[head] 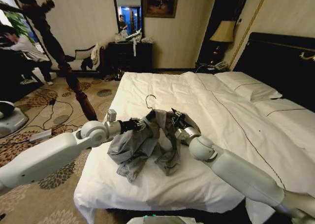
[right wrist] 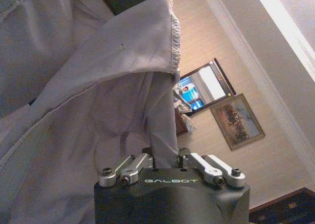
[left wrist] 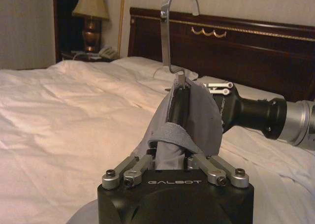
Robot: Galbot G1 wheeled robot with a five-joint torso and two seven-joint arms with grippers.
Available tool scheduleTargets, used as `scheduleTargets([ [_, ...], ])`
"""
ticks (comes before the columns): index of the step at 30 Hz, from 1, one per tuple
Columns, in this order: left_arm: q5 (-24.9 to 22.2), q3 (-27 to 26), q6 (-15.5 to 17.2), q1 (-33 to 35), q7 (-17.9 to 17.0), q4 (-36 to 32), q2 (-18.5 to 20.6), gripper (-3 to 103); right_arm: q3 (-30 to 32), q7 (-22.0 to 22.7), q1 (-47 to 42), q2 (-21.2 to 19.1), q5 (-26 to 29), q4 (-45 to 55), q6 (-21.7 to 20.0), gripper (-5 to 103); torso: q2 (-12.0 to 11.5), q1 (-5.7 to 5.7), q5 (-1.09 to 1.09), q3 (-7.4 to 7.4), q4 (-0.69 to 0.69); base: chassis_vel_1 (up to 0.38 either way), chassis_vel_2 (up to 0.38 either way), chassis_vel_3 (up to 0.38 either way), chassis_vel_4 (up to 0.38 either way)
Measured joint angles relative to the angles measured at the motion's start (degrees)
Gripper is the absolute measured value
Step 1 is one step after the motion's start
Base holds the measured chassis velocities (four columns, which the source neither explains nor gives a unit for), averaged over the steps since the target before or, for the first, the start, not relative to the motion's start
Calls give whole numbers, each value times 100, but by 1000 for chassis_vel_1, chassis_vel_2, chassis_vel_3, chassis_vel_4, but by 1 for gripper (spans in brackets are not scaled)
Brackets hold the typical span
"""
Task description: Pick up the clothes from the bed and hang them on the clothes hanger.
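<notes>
Here the shirt [head: 142, 145] hangs in a slack bundle between the two grippers, held up over the near part of the bed [head: 236, 135], its lower folds sagging down to touch the white duvet below. The left gripper [head: 140, 124] is clenched on a fold of grey cloth, which the left wrist view shows bunched between its jaws and rising straight ahead of them. The right gripper [head: 173, 118] faces it from the other side, its jaws pinched on another fold that climbs away from them in the right wrist view. The hanger [left wrist: 172, 51] stands upright just beyond the left jaws, between the two grippers, its wire hook curling up above the cloth; its shoulders are covered by the shirt, so I cannot tell how well they sit inside. By my reading the shirt is light, thin and wholly limp: it keeps no shape, drapes wherever it is not held, and would slide off a smooth shoulder if pulled unevenly. It seems unlikely to tear, but a pinch on one loose layer may slip or drag the rest askew. The safer holds look to be the stitched edges, the hem or collar seam, where the cloth is doubled and firmer. The hanger is stiff and light and would best be steadied low on its hook stem.
</notes>
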Motion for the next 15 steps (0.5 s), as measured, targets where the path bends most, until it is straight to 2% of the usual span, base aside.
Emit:
scheduleTargets([
  [10,353,-125,-206,126,-48,-91,86,20,211,39,-264,28,154,112,53,16,0,0,0,0,-1,0,0,0,0],
  [13,487,-217,-251,236,-109,-85,150,17,321,28,-406,7,313,225,101,32,0,0,0,0,1,0,0,0,0],
  [15,525,-223,-250,265,-107,-86,160,16,355,27,-446,-5,385,267,113,32,0,0,-1,0,1,0,0,0,0],
])
